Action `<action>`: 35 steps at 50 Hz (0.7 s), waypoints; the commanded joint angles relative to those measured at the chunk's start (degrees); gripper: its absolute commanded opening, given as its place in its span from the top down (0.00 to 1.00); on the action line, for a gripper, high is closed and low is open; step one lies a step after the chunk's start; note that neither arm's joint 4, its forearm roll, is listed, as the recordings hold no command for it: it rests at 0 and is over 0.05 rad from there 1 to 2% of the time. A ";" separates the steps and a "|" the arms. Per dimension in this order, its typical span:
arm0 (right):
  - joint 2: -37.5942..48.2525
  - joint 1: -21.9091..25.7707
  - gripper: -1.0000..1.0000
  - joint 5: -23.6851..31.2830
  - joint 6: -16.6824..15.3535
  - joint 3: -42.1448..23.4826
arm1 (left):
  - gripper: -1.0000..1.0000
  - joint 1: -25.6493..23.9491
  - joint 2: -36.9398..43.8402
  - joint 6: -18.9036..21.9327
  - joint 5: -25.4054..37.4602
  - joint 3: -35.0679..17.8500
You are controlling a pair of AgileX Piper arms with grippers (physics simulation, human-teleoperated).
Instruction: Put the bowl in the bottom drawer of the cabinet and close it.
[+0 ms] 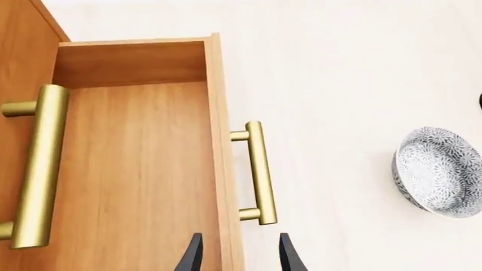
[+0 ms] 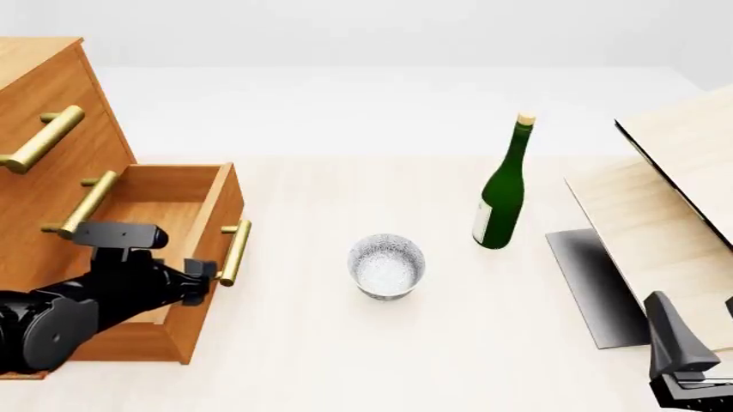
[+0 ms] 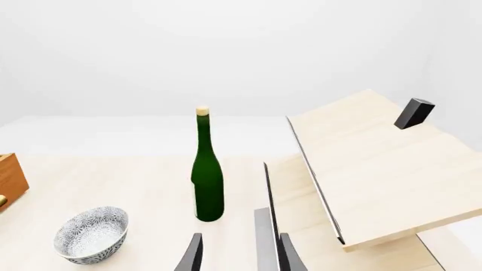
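Meanwhile, the bowl [image 2: 386, 265] sits upright on the tabletop [image 2: 343, 360] between the open bottom drawer [image 2: 172, 215] and a green bottle [image 2: 502, 193]; left fingers [image 1: 192, 257] spread beside the handle [image 1: 256, 172], right fingers [image 3: 196, 254] spread, empty.

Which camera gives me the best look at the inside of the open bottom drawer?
The left wrist view: it looks straight down into the bottom drawer, showing its bare floor and walls. The front view shows it at an angle, partly behind the left arm. The right wrist view catches only a corner.
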 commanded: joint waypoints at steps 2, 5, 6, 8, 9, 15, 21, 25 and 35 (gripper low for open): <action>-0.06 -0.02 0.00 0.01 0.01 0.02 | 0.00 0.08 2.01 -1.49 -0.72 0.65; -0.05 -0.02 0.00 0.01 0.00 0.02 | 0.00 -0.16 3.10 -1.59 -1.44 0.87; -0.05 -0.02 0.00 0.01 0.00 0.02 | 0.00 -0.11 3.29 -1.54 -1.61 0.92; -0.06 -0.02 0.00 0.01 0.00 0.02 | 0.00 -0.14 3.47 -1.67 -1.62 0.87; -0.06 0.00 0.00 0.01 0.00 0.02 | 0.00 -0.13 3.46 -1.68 -1.53 0.84; -0.05 -0.01 0.00 0.01 -0.01 0.02 | 0.00 0.15 4.84 -1.23 -2.35 0.82; -0.05 -0.02 0.00 0.01 0.00 0.02 | 0.00 -0.52 6.04 -1.67 -2.95 1.01; -0.05 -0.03 0.00 0.01 0.00 0.02 | 0.00 -0.92 6.33 -1.92 -3.07 1.13; -0.05 -0.01 0.00 0.01 0.00 0.02 | 0.00 -2.55 7.32 -2.09 -3.59 1.17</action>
